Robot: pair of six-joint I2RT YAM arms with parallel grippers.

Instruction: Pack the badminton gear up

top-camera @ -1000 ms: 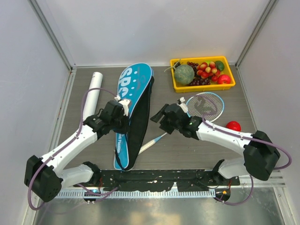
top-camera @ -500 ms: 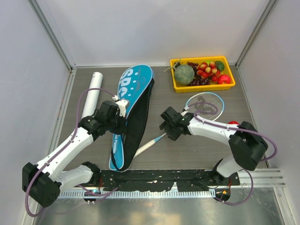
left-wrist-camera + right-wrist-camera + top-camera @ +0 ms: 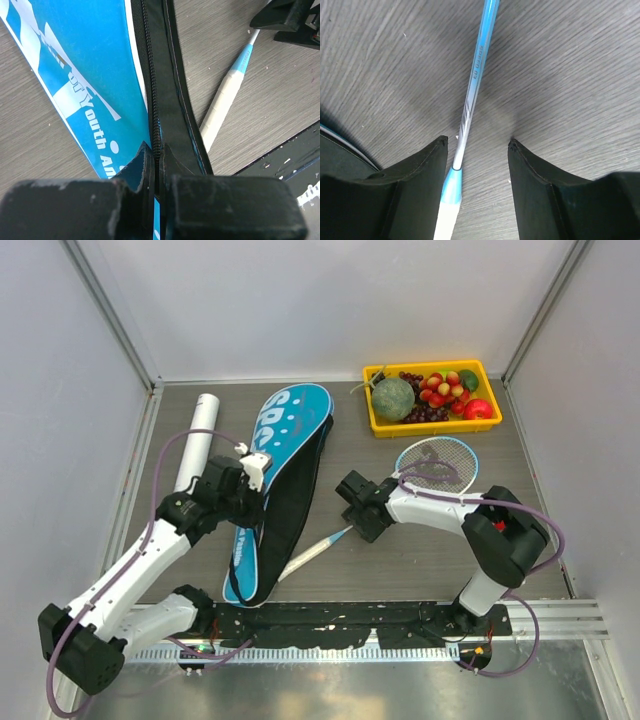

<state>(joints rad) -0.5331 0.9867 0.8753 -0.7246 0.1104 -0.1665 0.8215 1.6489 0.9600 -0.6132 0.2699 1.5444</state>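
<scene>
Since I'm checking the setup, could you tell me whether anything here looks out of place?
Only the yellow tray of fruit at the far right: it is no sports gear. Otherwise the left pincer pinches the zipper edge of the bag, and the open right pincer straddles the shaft of the racket.

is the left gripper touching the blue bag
Touching: the left wrist view shows the left gripper shut on the zippered edge of the blue bag.
</scene>
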